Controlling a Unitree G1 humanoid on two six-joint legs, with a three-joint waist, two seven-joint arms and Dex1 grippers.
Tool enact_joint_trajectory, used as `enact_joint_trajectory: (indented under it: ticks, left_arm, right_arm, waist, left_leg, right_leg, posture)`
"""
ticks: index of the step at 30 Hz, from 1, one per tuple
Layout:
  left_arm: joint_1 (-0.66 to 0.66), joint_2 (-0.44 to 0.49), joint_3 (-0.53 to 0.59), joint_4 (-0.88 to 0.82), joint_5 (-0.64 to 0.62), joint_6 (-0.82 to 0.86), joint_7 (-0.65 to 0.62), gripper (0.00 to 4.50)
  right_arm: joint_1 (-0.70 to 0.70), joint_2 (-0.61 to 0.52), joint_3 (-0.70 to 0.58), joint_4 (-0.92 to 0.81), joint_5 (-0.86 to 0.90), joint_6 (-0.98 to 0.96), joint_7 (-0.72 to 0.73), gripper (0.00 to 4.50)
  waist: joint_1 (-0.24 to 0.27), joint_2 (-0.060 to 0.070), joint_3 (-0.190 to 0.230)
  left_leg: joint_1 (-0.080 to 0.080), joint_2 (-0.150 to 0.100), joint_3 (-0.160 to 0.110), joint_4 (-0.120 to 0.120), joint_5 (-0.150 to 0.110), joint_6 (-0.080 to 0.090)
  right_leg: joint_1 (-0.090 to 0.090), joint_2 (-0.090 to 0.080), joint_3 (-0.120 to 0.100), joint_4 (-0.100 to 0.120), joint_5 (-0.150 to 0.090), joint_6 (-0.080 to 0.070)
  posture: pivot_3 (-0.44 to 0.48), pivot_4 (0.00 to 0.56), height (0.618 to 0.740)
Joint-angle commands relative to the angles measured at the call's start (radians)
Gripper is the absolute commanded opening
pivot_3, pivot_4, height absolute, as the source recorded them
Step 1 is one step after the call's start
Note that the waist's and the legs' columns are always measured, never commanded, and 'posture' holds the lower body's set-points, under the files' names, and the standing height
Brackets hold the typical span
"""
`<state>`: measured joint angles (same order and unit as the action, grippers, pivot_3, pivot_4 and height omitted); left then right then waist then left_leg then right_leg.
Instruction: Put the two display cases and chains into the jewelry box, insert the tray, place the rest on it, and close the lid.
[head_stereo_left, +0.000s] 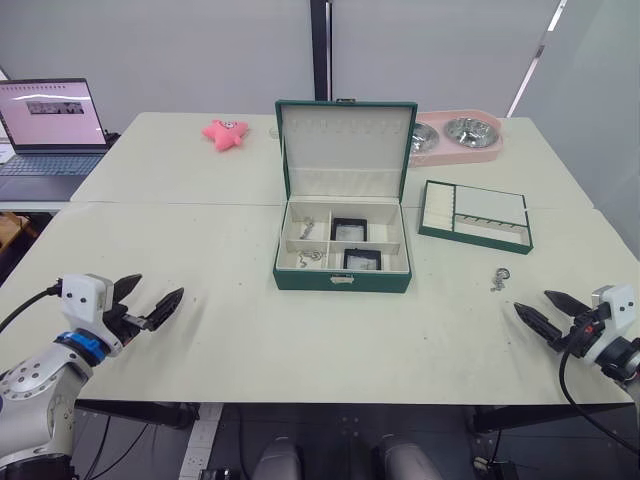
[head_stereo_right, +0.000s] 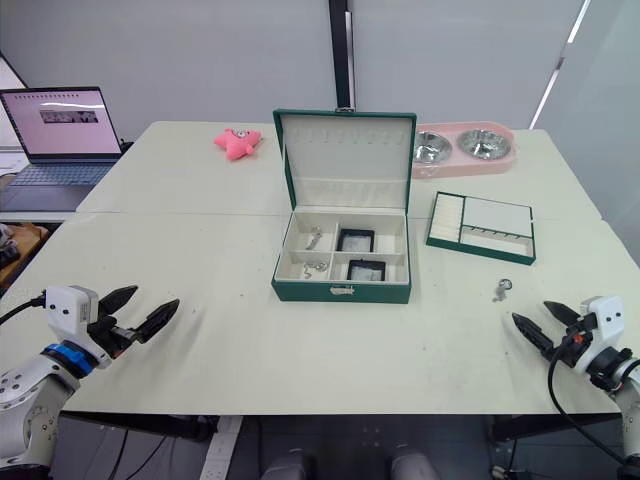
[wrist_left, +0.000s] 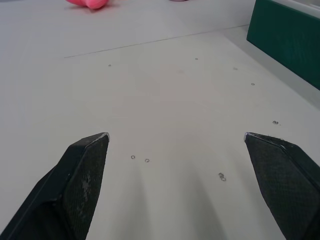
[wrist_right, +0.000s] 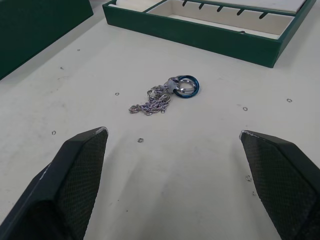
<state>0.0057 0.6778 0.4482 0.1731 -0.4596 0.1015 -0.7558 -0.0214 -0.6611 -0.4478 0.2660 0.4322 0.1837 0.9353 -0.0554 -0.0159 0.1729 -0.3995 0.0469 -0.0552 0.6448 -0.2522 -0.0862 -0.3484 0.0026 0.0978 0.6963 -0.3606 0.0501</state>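
The left gripper (head_stereo_left: 148, 301) hovers low over the near left part of the pale table (head_stereo_left: 200, 230), its two black fingers (wrist_left: 82, 170) spread wide apart with nothing between them, well away from the jewelry box (head_stereo_left: 342, 279). The right gripper (head_stereo_left: 545, 312) sits near the table's front right edge, its fingers (wrist_right: 75, 170) likewise parted and empty, pointing toward a loose silver chain with a blue-tinted ring (wrist_right: 165, 96) that lies on the bare table between that gripper and the tray (head_stereo_left: 475, 216). The jewelry box stands at the middle of the table with its lid (head_stereo_left: 345, 140) raised upright, cream lining facing forward. Inside, the two display cases (head_stereo_left: 349, 229) occupy the right-hand compartments, one in the rear (head_stereo_right: 355, 239) and one in the front (head_stereo_right: 365, 269), each lying flat. Two small chains lie in the left-hand compartments, one in the rear (head_stereo_left: 306, 229) and one in the front (head_stereo_left: 310, 258). The tray rests on the table to the right of the box, apart from it, slightly angled, with its ridged ring section along its left side. Behind the box lie a pink star-shaped toy (head_stereo_left: 226, 133) to the left and a pink double pet bowl (head_stereo_left: 455, 137) to the right; an open laptop (head_stereo_left: 50, 125) stands on a separate surface at the far left.
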Motion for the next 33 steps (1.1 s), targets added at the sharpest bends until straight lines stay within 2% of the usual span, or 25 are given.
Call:
enact_joint_trajectory:
  ticks: [1,9,14,18,24,33]
  left_arm:
    - [-0.013,-0.006,0.012,-0.031,-0.008,-0.009,0.001,4.50]
    - [-0.037,-0.018,-0.013,-0.138,-0.024,0.024,0.002,4.50]
    - [-0.059,-0.017,-0.053,-0.270,-0.077,0.125,-0.010,4.50]
    - [-0.123,-0.001,-0.163,-0.386,-0.087,0.206,-0.043,4.50]
    - [-0.262,-0.013,-0.352,-0.419,-0.040,0.240,-0.113,4.50]
    - [-0.433,-0.179,-0.517,-0.352,0.013,0.216,-0.123,4.50]
  right_arm:
    - [-0.017,-0.022,-0.012,0.000,0.005,-0.026,0.001,4.48]
    - [-0.065,-0.053,-0.012,-0.018,0.033,0.003,0.035,4.48]
    - [-0.101,-0.114,0.016,-0.070,0.056,0.076,0.088,4.48]
    - [-0.181,-0.168,0.066,-0.088,0.051,0.120,0.128,4.48]
    - [-0.374,-0.194,0.211,0.056,-0.056,0.070,0.180,4.48]
    - [-0.658,-0.143,0.387,0.401,-0.225,-0.080,0.224,4.48]
  waist:
    - [0.000,0.000,0.000]
    - [0.001,0.000,0.000]
    - [0.001,0.000,0.000]
    - [0.001,0.000,0.000]
    - [-0.001,0.000,0.000]
    - [-0.002,0.000,0.000]
  left_leg:
    - [0.000,0.000,0.000,0.000,0.000,0.000]
    - [0.000,0.000,0.000,0.000,0.000,0.000]
    - [0.000,0.000,0.000,0.000,0.000,0.000]
    - [0.000,0.000,0.000,0.001,0.000,0.000]
    - [0.001,0.000,0.000,0.001,0.000,0.000]
    - [0.000,0.000,0.001,0.002,0.000,0.000]
  right_leg:
    - [0.000,0.000,0.000,0.000,0.000,0.000]
    - [0.000,0.000,0.000,0.000,0.000,0.000]
    - [0.000,0.000,0.000,0.000,0.000,0.000]
    - [0.001,0.000,0.000,0.000,0.000,0.000]
    - [0.001,0.001,0.000,0.000,0.000,0.000]
    - [0.001,0.000,0.000,-0.001,0.000,0.000]
  posture:
    - [0.000,0.150,0.740]
    - [0.000,0.150,0.740]
    - [0.000,0.150,0.740]
    - [0.000,0.150,0.740]
    - [0.000,0.150,0.740]
    - [0.000,0.150,0.740]
